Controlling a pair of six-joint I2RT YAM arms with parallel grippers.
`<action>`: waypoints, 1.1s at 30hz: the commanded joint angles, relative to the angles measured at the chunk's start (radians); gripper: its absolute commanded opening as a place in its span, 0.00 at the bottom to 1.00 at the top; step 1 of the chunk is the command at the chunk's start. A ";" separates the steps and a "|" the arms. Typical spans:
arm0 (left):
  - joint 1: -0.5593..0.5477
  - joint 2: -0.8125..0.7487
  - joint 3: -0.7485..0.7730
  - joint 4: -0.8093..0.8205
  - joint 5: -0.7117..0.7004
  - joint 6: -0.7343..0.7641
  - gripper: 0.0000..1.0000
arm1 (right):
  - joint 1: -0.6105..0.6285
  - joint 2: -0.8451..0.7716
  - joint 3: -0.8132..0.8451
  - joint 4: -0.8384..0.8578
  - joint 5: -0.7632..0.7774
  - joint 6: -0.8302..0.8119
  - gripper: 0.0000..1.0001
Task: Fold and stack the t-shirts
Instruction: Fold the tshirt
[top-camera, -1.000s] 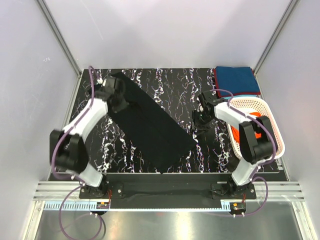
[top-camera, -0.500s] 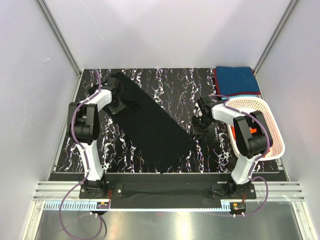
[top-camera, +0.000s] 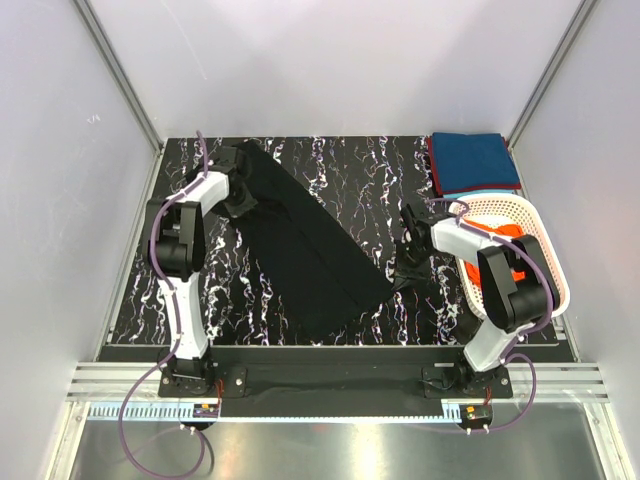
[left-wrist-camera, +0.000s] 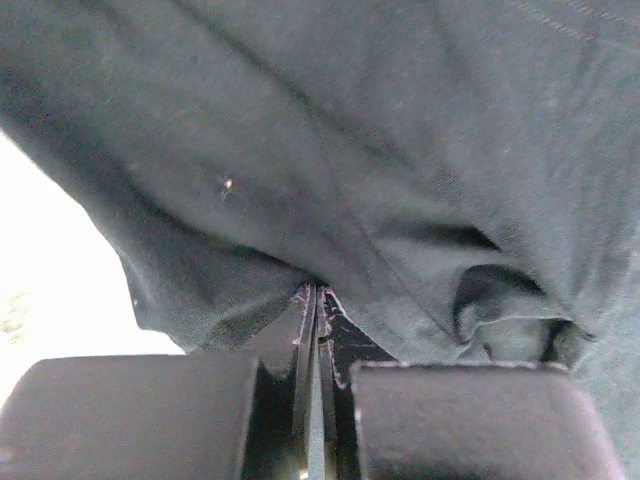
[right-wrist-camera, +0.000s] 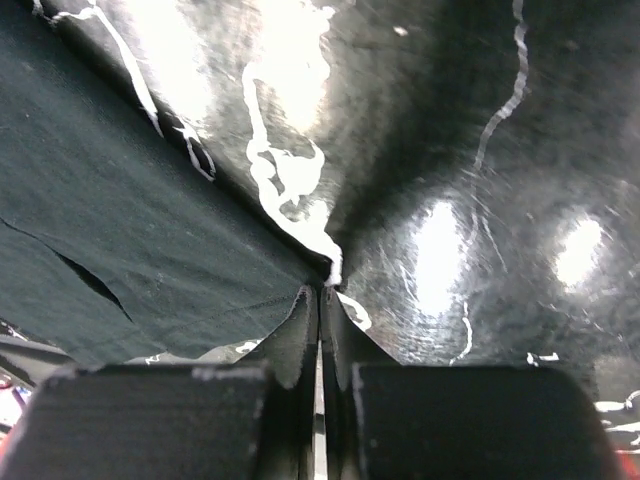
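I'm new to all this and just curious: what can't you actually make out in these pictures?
- Orange t-shirt: top view, mostly hidden by the basket wall and the right arm.
- Dark red t-shirt: top view, only an edge shows under the teal-blue t-shirt.
- Black t-shirt: both wrist views are too close to show its outline.
- Left claw: left wrist view, bunched folds hide how much cloth it pinches.

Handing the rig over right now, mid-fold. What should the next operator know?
Left gripper: jaws shut on the black shirt, at its far left end.
Right gripper: jaws shut on the same shirt's near right corner.
Done: blue shirt folded on the red shirt, far right corner.
Left: fold and stack the black shirt, then the orange shirt lying in the basket.
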 joint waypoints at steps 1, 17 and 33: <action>-0.020 0.037 0.042 0.064 0.073 0.027 0.06 | -0.005 -0.054 -0.021 -0.029 0.075 0.029 0.00; -0.174 0.132 0.201 0.073 0.179 0.054 0.09 | -0.005 -0.384 -0.100 -0.144 0.080 0.155 0.00; -0.230 0.241 0.393 0.145 0.414 0.115 0.18 | -0.003 -0.546 -0.156 -0.169 0.054 0.282 0.00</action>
